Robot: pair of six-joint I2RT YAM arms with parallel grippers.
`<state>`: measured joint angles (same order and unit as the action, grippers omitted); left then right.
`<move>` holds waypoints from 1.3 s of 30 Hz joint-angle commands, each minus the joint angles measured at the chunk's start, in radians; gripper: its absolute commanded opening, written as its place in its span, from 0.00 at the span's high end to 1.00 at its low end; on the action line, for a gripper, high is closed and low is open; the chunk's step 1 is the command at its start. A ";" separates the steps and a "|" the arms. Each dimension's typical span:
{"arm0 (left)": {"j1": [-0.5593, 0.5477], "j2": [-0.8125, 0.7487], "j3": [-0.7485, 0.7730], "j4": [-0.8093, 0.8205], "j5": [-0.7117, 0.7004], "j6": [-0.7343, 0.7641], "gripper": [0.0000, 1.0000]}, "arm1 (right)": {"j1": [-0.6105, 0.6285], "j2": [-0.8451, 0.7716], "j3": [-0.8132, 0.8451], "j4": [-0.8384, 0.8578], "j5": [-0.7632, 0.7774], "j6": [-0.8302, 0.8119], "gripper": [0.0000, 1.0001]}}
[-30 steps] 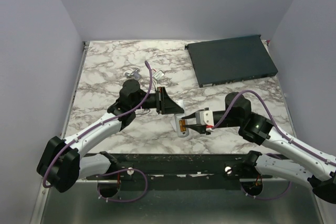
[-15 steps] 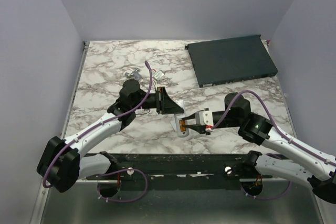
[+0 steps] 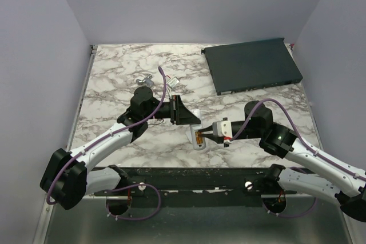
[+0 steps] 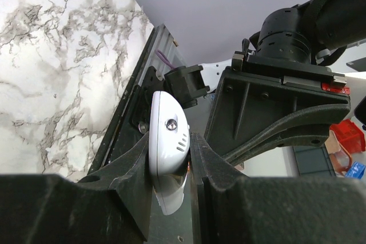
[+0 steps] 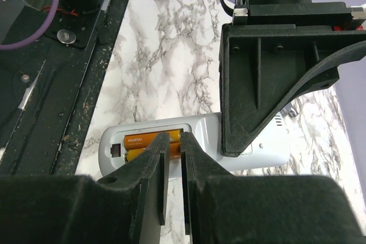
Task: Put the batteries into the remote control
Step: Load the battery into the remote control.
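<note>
Top external view: the left gripper [image 3: 189, 118] is staying clamped on the upper end of the white remote control [image 3: 198, 144], which is hanging in the air above the marble table [image 3: 114, 84] between the two arms, exactly as a second earlier. The right gripper [image 3: 207, 134] is still hanging over the open recess, its wrist block sitting a touch nearer the remote than before. From the right wrist, two orange batteries [image 5: 142, 140] are lying side by side in the recess, and the fingers [image 5: 155, 158] are standing almost together with a thin slit, tips on the batteries; whether they are pinching one cannot be told. The dark flat box [image 3: 251, 64] is resting unmoved at the far right.
</note>
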<state>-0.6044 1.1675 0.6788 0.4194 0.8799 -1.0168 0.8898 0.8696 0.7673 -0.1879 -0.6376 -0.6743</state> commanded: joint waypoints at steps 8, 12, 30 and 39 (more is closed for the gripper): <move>-0.006 -0.002 0.052 0.036 0.018 -0.006 1.00 | -0.003 0.018 -0.006 -0.068 -0.014 -0.001 0.82; -0.006 0.001 0.057 0.041 0.013 -0.012 1.00 | -0.003 0.027 -0.003 -0.081 -0.023 -0.001 0.82; 0.010 -0.014 0.065 0.061 -0.016 -0.034 1.00 | -0.003 0.031 -0.002 -0.130 -0.029 -0.007 0.85; 0.023 -0.019 0.056 0.078 -0.025 -0.049 1.00 | -0.003 0.049 0.007 -0.157 -0.054 -0.004 0.85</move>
<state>-0.6018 1.1790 0.6811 0.4164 0.8795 -1.0260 0.8875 0.8936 0.7677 -0.2035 -0.6399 -0.6846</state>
